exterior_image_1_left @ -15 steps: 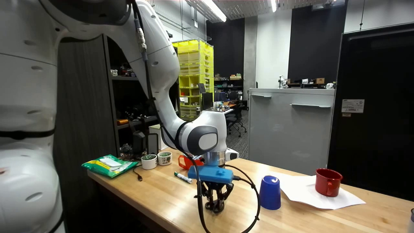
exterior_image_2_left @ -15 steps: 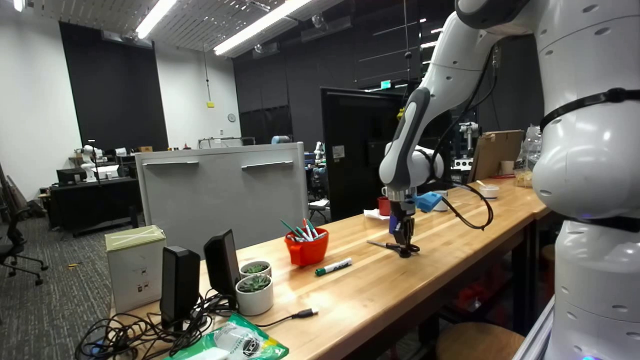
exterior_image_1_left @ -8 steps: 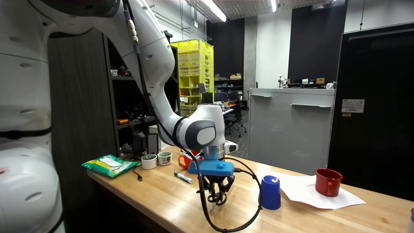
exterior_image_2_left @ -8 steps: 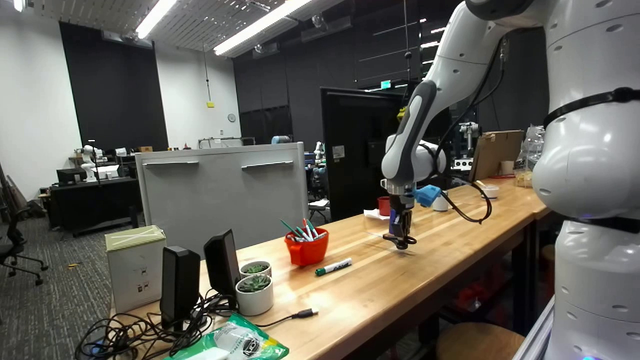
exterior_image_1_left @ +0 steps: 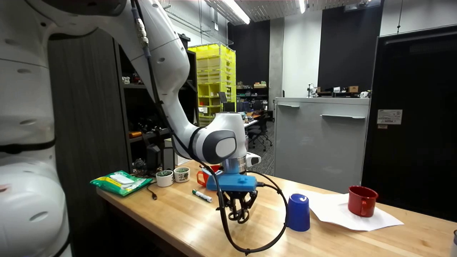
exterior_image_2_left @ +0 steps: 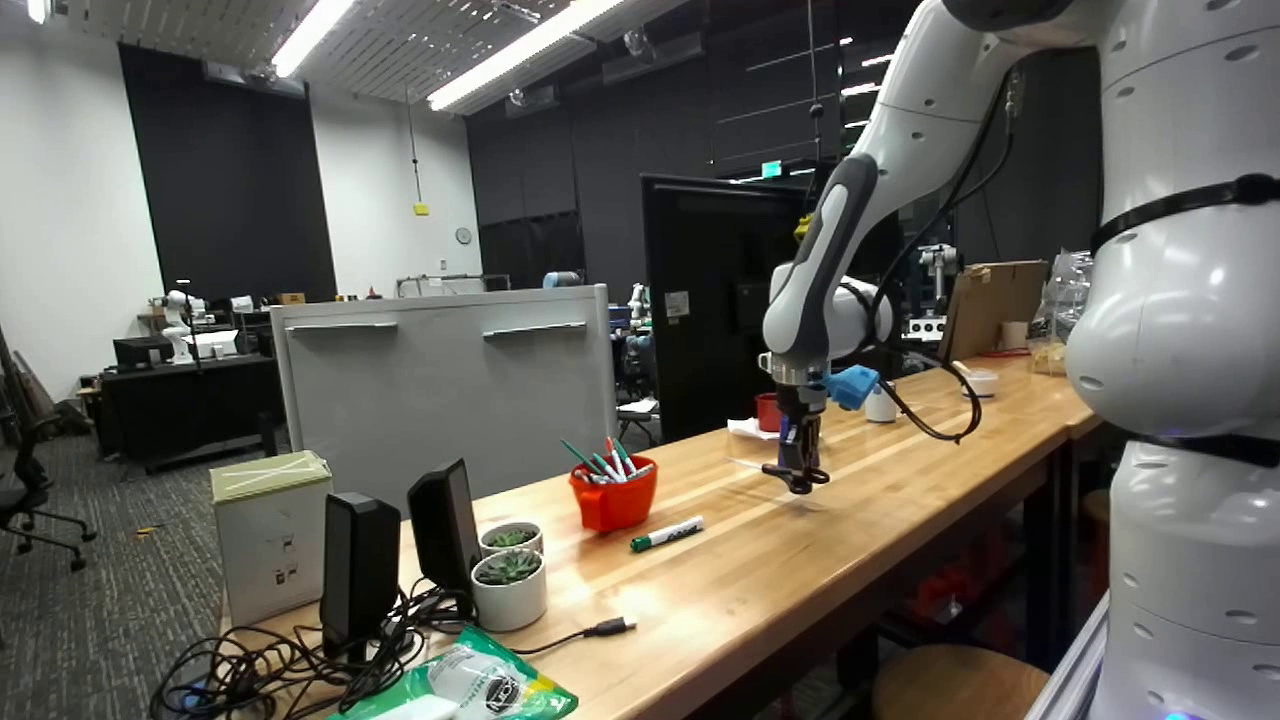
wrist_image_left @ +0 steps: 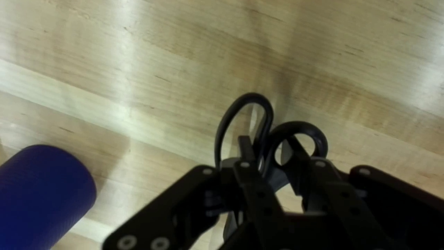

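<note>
My gripper [wrist_image_left: 270,144] is closed on the black-handled scissors [wrist_image_left: 299,126], its fingers around the base of the handle loops. In both exterior views the gripper [exterior_image_1_left: 238,208] points down over the wooden table [exterior_image_1_left: 171,217], and the scissors [exterior_image_2_left: 792,476] hang just clear of the surface, a faint shadow beneath them. A thin pale blade reaches out to the left in an exterior view. An upturned blue cup [exterior_image_1_left: 299,213] stands beside the gripper, and the wrist view has this blue cup [wrist_image_left: 41,198] at lower left.
A red mug [exterior_image_1_left: 362,201] sits on white paper [exterior_image_1_left: 328,207]. A green-capped marker [exterior_image_2_left: 667,534] lies near an orange cup [exterior_image_2_left: 615,500] of pens. Potted succulents [exterior_image_2_left: 510,590], speakers [exterior_image_2_left: 357,570] and a green packet [exterior_image_1_left: 121,184] occupy the table's end. The arm's black cable [exterior_image_1_left: 246,251] loops low.
The gripper has risen from the tabletop, carrying the scissors up with it; the lift is small in the last half second. Cup, mug and marker stay where they were.
</note>
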Available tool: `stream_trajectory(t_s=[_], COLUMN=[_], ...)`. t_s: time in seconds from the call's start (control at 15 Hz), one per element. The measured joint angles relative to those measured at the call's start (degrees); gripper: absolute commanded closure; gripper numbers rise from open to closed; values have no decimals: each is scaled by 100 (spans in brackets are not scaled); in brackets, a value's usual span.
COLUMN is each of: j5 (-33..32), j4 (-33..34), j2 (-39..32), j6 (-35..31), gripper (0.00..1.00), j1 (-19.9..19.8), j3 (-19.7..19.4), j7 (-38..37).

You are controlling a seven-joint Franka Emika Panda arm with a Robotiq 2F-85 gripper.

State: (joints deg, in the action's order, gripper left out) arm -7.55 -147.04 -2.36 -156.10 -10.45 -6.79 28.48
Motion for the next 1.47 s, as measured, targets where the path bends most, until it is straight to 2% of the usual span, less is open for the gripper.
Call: stream_trajectory(t_s=[0.2, 0.47, 0.67, 0.87, 0.93, 1.0, 1.33, 1.47], j5=[0, 0, 0, -1, -1, -1, 30, 89], j4=[-1, -1, -1, -2, -2, -3, -5, -5], j2=[0, 0, 0, 12, 30, 55, 269, 385], j6=[-3, -9, -11, -11, -11, -11, 68, 163], gripper=[54, 61, 62, 58, 50, 34, 3, 0], j1=[38, 80, 102, 105, 105, 105, 109, 117], j3=[1, 5, 13, 9, 7, 5, 5, 12], j7=[-10, -35, -81, -87, -92, -98, -110, -122])
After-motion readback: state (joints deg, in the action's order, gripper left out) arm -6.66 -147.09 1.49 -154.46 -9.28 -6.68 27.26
